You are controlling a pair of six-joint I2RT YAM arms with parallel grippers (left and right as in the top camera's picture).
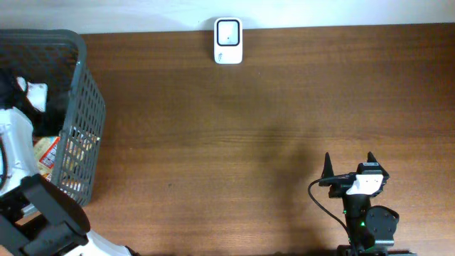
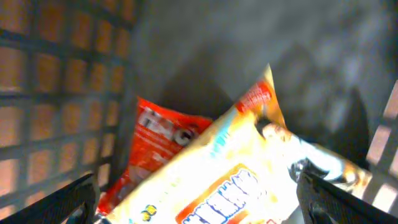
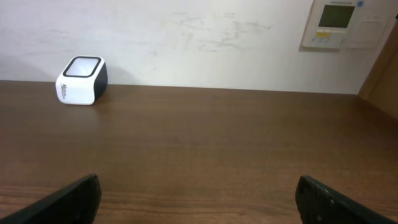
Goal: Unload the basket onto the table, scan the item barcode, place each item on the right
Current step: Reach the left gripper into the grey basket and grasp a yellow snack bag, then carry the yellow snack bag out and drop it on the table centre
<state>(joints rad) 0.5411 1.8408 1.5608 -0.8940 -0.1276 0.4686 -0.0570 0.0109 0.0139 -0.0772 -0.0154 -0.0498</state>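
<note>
Brown wood-grain surface [image 1: 249, 128] seen from above, with a pale wall [image 3: 186, 37] along its far edge. A grey mesh basket [image 1: 84, 107] stands at the surface's left end. Inside the basket lie snack packets: a yellow snack packet [image 2: 211, 180] rests tilted on top of a red packet [image 2: 155, 130], which shows beneath it toward the basket's mesh side. The left tool [image 2: 196, 186] hangs inside the basket, directly over the yellow snack packet. Its two dark fingers [image 2: 74, 199] are spread wide on either side and grip nothing; whether they touch the packet cannot be told. A small white barcode scanner [image 1: 228, 41] sits well apart from the basket, at the far edge of the surface by the wall. The right tool [image 1: 349, 162] is farther still from the basket, near the front edge. Its fingers are spread wide and empty above bare wood, pointing toward the far wall. A wall panel [image 3: 339, 23] is mounted high on the wall, far from the basket.
</note>
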